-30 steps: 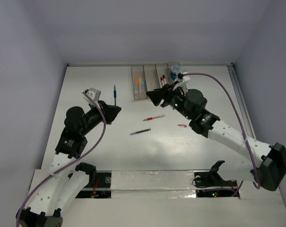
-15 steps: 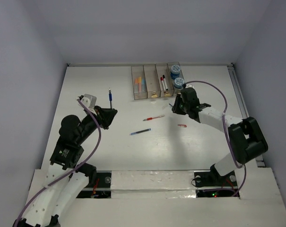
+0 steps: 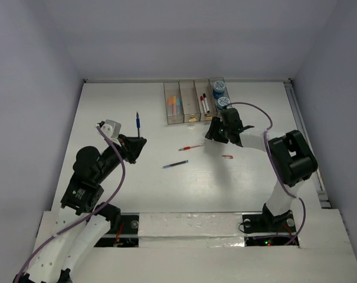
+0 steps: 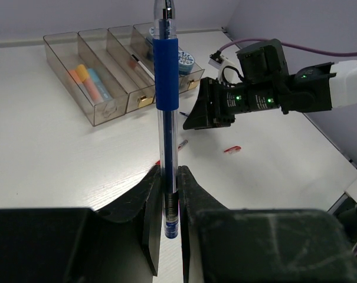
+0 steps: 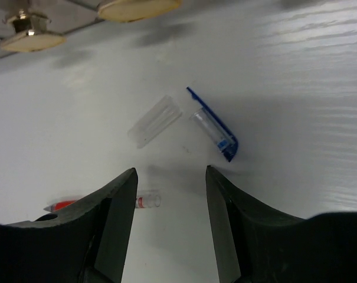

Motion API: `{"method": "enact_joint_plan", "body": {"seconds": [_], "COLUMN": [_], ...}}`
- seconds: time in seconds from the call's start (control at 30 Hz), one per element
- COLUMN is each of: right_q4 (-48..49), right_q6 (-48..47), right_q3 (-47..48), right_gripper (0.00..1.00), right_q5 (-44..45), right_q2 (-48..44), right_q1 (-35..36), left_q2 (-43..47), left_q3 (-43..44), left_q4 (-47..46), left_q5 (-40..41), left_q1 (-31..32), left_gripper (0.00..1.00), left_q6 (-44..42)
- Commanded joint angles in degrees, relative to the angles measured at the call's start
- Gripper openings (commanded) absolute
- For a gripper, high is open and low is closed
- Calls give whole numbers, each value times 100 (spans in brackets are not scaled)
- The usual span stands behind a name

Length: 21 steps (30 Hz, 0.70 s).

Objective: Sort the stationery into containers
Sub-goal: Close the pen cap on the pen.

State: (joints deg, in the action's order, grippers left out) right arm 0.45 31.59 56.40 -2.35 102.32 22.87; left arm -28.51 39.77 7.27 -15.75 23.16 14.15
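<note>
My left gripper [image 3: 133, 145] is shut on a blue pen [image 4: 166, 112], which stands upright above the left of the table, tip pointing up. The containers [image 3: 195, 101] sit at the back with coloured sticks [image 3: 174, 105], two pens [image 3: 203, 104] and two blue-white rolls [image 3: 221, 95] inside. My right gripper [image 5: 169, 188] hangs open just in front of them, low over the table. Below it lie a clear cap [image 5: 155, 120], a blue cap [image 5: 216, 126] and the end of a red pen [image 5: 144, 201]. Nothing is between its fingers.
A red pen [image 3: 192, 147], a dark blue pen [image 3: 175, 164] and a small red cap [image 3: 227, 157] lie loose on the white table [image 3: 107, 106] mid-way. White walls close the table at the back and sides. The right arm's cable arcs above its forearm.
The right arm has folded back toward its base, and its gripper shifted right from the bins' front edge and dropped lower. The left gripper drew slightly back and left with the pen.
</note>
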Motion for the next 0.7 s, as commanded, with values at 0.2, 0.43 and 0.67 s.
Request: {"method": "enact_joint_plan", "body": {"seconds": [0.2,0.43,0.67], "right_q4": [219,-27,-483], "right_q6": [111,-171,-863], "right_q3": [310,749,950], "right_gripper": [56,56,56], "right_q5": [656,744,657], "right_q2": [182,516,569], "right_q1": [-336,-336,-336], "left_q2": [65,39,4], "left_q3": [154,163,154], "left_q4": [-147,-138,-147], "left_q5": [72,81,54], "left_q1": [22,22,22], "left_gripper": [0,0,0], "left_q6": [-70,-70,-79]}}
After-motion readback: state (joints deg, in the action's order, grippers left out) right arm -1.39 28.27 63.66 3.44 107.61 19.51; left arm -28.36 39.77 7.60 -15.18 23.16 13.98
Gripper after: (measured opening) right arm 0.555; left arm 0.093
